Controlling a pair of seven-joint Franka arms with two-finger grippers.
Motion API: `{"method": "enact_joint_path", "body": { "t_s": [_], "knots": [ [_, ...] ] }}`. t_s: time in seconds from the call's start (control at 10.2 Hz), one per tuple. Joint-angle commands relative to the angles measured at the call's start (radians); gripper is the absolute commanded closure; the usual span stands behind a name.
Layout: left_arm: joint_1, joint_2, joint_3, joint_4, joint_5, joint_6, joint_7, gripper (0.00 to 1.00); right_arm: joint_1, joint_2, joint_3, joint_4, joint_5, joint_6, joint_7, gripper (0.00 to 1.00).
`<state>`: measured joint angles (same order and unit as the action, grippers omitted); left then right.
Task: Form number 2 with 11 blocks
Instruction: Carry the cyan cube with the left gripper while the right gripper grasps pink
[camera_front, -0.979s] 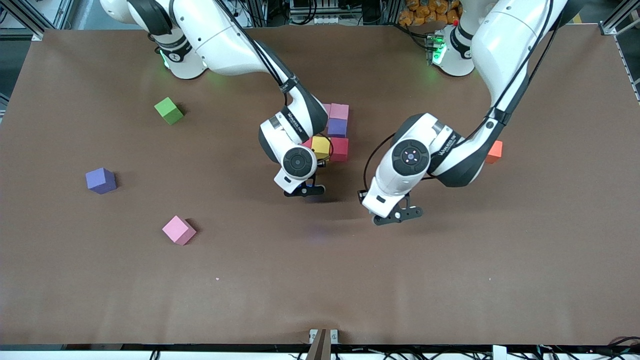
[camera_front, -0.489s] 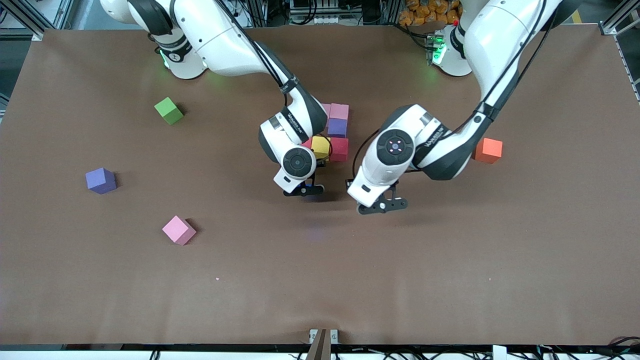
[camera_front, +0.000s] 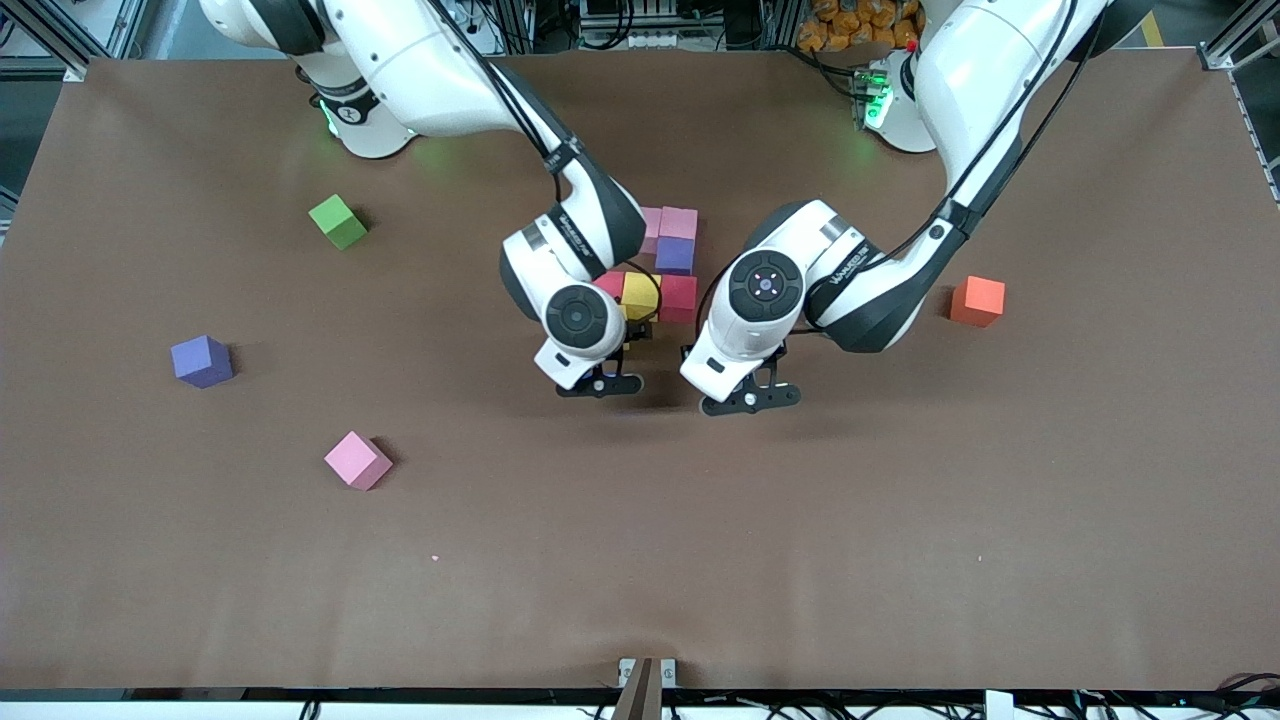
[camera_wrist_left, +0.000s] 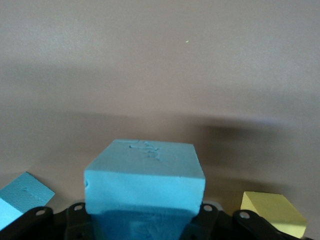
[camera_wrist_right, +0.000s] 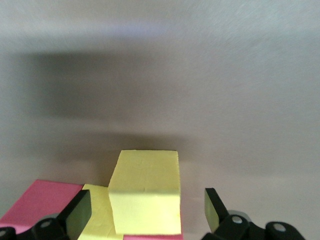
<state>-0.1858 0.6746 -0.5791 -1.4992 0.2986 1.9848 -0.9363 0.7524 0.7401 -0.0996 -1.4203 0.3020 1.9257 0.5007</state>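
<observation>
Toward the right arm's end of the table lie a purple block (camera_front: 201, 360), a green cube (camera_front: 337, 221) and, nearest the front camera, a pink block (camera_front: 357, 460). In the middle, the unfinished number 2 (camera_front: 664, 262) shows pink, purple, red and yellow blocks touching in rows. The right gripper (camera_front: 600, 383) hangs over the part of that cluster nearest the front camera, fingers (camera_wrist_right: 79, 214) spread wide on either side of a yellow block (camera_wrist_right: 146, 191) that they do not touch. Just beside it, the left gripper (camera_front: 750, 398) pinches a light blue block (camera_wrist_left: 145, 184) above the table. An orange block (camera_front: 977, 301) sits alone toward the left arm's end.
</observation>
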Motion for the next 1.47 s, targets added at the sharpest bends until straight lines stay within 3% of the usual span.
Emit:
{"method": "enact_joint_path", "body": {
  "t_s": [0.0,0.29,0.68,1.08,1.37],
  "knots": [
    [-0.058,-0.004,0.005,0.002,-0.013,-0.014,-0.053,1.00,-0.063,-0.083,0.001,-0.025,0.014,-0.046,0.009,0.00],
    [-0.118,0.034,0.022,0.091,-0.010,-0.001,-0.047,1.00,-0.256,-0.087,-0.003,-0.011,-0.006,-0.062,-0.205,0.00],
    [-0.268,0.107,0.172,0.224,-0.018,-0.001,-0.003,1.00,-0.459,-0.042,-0.002,0.029,-0.130,-0.016,-0.734,0.00],
    [-0.317,0.229,0.174,0.373,-0.018,0.003,-0.003,1.00,-0.496,0.004,-0.002,0.026,-0.265,0.085,-1.066,0.00],
    [-0.333,0.261,0.194,0.378,-0.018,0.051,0.051,1.00,-0.541,0.027,0.000,0.015,-0.258,0.151,-1.232,0.00]
  ]
}}
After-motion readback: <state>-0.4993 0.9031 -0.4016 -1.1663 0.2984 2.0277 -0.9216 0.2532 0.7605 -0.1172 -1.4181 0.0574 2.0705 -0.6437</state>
